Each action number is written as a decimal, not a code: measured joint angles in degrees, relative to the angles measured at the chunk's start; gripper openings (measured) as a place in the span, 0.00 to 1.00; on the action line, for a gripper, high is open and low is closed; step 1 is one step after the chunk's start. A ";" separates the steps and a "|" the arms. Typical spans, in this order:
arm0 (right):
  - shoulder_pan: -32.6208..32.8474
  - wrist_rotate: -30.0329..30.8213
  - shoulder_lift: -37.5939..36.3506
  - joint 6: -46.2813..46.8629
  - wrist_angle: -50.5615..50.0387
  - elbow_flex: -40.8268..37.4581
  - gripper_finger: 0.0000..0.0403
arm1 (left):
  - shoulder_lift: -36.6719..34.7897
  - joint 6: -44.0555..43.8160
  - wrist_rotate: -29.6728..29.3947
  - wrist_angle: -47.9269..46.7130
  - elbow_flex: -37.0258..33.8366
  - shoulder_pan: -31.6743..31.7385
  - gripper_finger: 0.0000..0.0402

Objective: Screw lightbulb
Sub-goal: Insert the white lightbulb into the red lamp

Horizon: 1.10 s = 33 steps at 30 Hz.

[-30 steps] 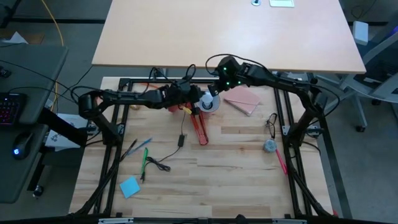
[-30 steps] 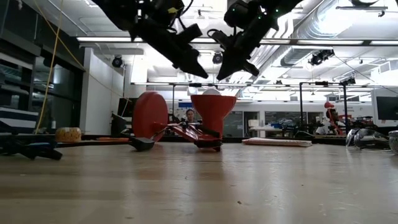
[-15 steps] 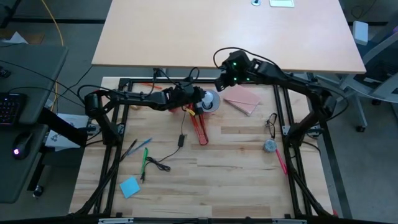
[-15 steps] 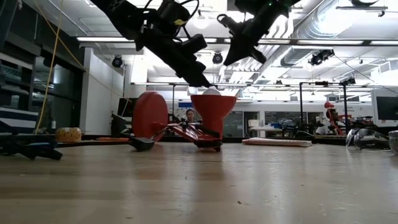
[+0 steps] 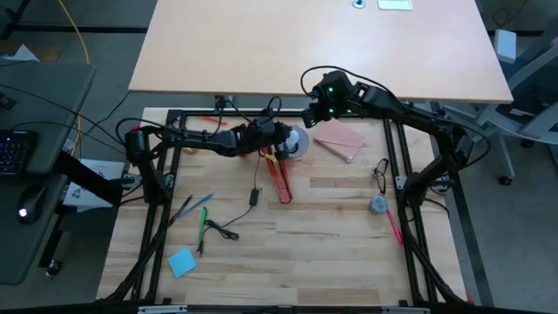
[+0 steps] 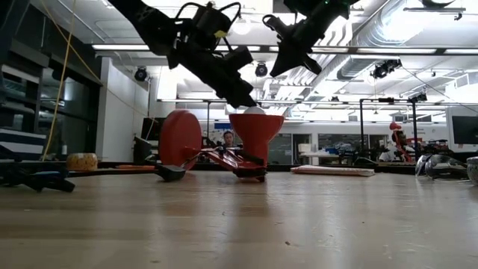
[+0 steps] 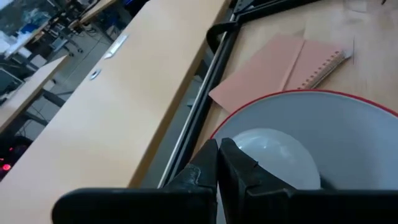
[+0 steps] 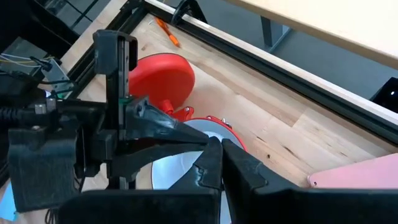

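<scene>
The white lightbulb (image 7: 273, 155) sits base down inside the red lamp's upturned shade (image 6: 256, 138), with only its rounded top (image 6: 255, 110) showing over the rim. The lamp lies on the table at the far middle, its round red base (image 6: 179, 138) standing on edge. My left gripper (image 6: 250, 103) is shut; it slants down from the table's left, its tips at the bulb's top just over the shade's rim. My right gripper (image 6: 280, 69) is shut and empty, raised above and to the right of the shade. My left gripper's shut fingertips (image 7: 217, 149) stand at the near side of the bulb's rounded top, slanting down from the table's left. I cannot tell whether they touch the bulb.
A pink notebook (image 5: 340, 139) lies right of the lamp. A grey round object (image 5: 377, 204) and glasses (image 5: 382, 170) lie at the right. Pens (image 5: 200, 214), a black cable (image 5: 231, 231) and a blue note (image 5: 181, 261) lie at the near left. A black metal frame (image 5: 166, 187) borders the table.
My right gripper has risen from just above the bulb and drawn back toward the table's far right. My left gripper has gone right and down toward the shade, and its tips now reach the bulb's top. The lamp and bulb have stayed in place.
</scene>
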 joint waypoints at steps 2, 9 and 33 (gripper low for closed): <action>0.00 0.00 0.00 -0.04 0.02 0.00 0.00 | -0.06 0.02 -0.01 -0.40 0.00 -0.34 0.00; 0.00 -0.03 0.00 -0.15 -0.11 0.00 0.00 | -0.26 -0.01 -0.32 -0.97 0.04 -2.64 0.00; -0.18 0.08 0.00 -1.09 -0.44 0.00 0.00 | -1.97 0.52 -2.09 -4.72 -0.10 -3.65 0.00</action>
